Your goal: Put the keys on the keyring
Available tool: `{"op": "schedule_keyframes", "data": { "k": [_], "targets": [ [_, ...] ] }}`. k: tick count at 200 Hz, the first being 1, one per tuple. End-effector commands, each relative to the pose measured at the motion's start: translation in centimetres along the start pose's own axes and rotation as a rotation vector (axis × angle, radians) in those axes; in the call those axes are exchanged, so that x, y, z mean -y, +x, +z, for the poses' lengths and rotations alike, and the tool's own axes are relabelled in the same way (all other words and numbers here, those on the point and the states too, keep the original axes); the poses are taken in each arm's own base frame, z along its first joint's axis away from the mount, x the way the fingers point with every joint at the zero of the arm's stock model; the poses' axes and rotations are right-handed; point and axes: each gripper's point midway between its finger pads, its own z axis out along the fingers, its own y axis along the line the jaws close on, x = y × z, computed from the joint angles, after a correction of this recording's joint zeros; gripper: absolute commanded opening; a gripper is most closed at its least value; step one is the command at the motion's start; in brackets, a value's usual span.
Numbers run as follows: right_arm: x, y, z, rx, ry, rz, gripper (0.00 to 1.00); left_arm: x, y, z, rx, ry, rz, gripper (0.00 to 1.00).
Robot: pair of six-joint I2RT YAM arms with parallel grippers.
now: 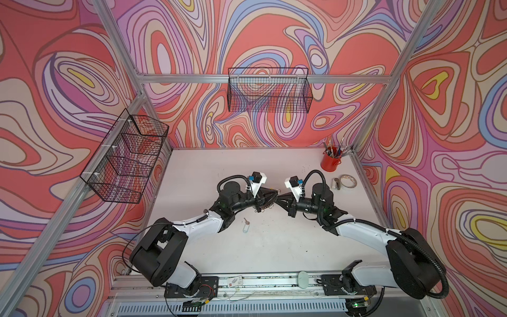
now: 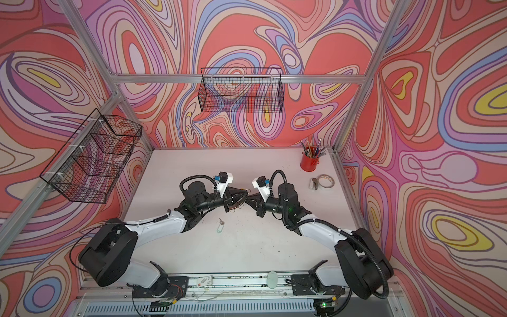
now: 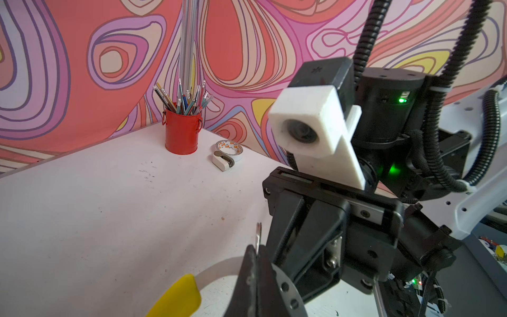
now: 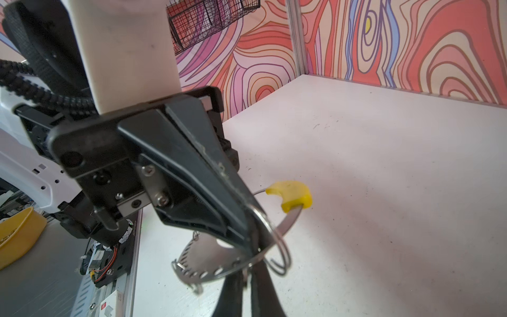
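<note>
The keyring [image 4: 208,263], a flat grey hoop with holes, small wire loops and a yellow sleeve [image 4: 290,196], hangs above mid-table. My left gripper [image 4: 253,244] is shut on its rim, also seen in the left wrist view [image 3: 256,252]. From the opposite side my right gripper [image 4: 248,270] is shut at the same rim, pinching a small blurred metal bit there. In both top views the two grippers [image 1: 274,195] [image 1: 279,197] meet tip to tip over the keyring [image 1: 264,207]. One key with a pale tag [image 1: 246,224] [image 2: 219,225] lies on the table, nearer the front than the left gripper.
A red cup of pens [image 1: 330,162] stands at the back right, with a tape roll [image 1: 348,181] and a small white object [image 1: 336,183] beside it. Wire baskets hang on the back wall [image 1: 270,93] and left wall [image 1: 126,156].
</note>
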Motion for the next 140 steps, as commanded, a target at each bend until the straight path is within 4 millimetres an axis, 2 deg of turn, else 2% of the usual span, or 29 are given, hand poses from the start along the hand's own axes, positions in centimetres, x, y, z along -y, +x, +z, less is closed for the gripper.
{"op": "schedule_keyframes", "data": {
  "k": [1,47,92,118,130,140],
  "targets": [
    [-1.1,0.5,0.6,-0.027,-0.053,0.003,0.0,0.5,-2.9,0.0,0.126,0.022,0.029,0.0],
    [-0.8,0.7,0.3,-0.028,-0.026,0.002,0.0,-0.6,-3.3,-1.1,0.159,-0.014,0.013,0.0],
    [-0.4,0.9,0.5,-0.035,-0.009,0.009,0.0,-0.8,-3.6,-1.7,0.167,-0.019,0.008,0.0],
    [0.7,0.9,0.1,-0.035,0.038,0.019,0.0,-0.9,-3.6,-2.1,0.164,-0.026,0.011,0.0],
    [1.5,0.9,-0.4,-0.029,0.061,0.033,0.05,-1.0,-3.8,-2.3,0.167,-0.024,0.013,0.0],
    [2.0,0.8,-1.0,-0.02,0.081,0.045,0.15,-1.1,-3.7,-2.4,0.167,-0.028,0.011,0.0]
  ]
}}
